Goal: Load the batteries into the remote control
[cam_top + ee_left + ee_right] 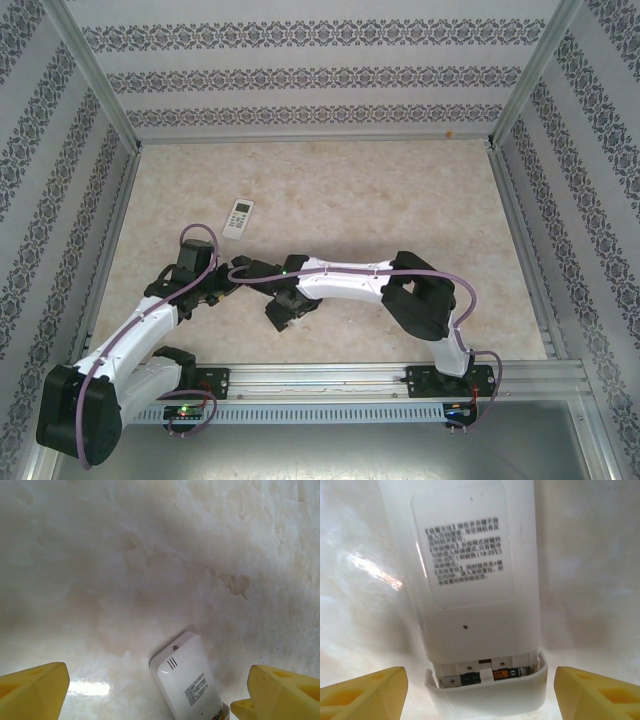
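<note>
Right gripper (pixel 480 681) (jaws wide) straddles remote (pixel 475 580); second remote (pixel 238 218) lies apart.

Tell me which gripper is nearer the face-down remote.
Right. The right gripper straddles the remote at its battery end, fingers on either side. The left gripper sits farther back, the remote's other end low between its open fingers.
</note>
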Robot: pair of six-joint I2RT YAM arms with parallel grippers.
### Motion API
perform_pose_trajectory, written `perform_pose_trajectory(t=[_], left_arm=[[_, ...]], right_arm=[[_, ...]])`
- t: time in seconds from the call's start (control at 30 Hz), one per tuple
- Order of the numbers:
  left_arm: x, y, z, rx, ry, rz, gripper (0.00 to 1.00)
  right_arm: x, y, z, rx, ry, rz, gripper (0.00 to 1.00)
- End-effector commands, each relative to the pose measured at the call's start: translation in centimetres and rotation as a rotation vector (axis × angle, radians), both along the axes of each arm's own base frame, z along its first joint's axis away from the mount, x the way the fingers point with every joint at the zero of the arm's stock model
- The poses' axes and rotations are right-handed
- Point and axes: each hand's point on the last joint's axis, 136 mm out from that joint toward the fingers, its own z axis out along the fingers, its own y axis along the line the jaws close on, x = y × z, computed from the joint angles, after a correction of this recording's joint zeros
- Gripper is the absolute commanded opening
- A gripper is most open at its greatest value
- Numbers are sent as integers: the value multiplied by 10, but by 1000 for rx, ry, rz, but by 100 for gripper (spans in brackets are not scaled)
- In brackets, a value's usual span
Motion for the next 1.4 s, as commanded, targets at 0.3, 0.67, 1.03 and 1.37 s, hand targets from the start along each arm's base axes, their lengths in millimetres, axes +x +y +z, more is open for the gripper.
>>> perform_pose_trajectory(t=[0.3, 0.67, 1.03, 1.37], left_arm=[[14, -25, -3, -51, 53, -156, 82], [11, -20, -3, -37, 44, -128, 82], [11, -16, -6, -25, 45, -112, 82], [7, -35, -20, -80, 103, -208, 75]], right_arm=[[4, -21, 27, 246, -21, -236, 58], [4, -19, 5, 207, 10, -207, 55], [-10, -35, -36, 92, 31, -202, 54], [14, -12, -23, 125, -44, -186, 47]])
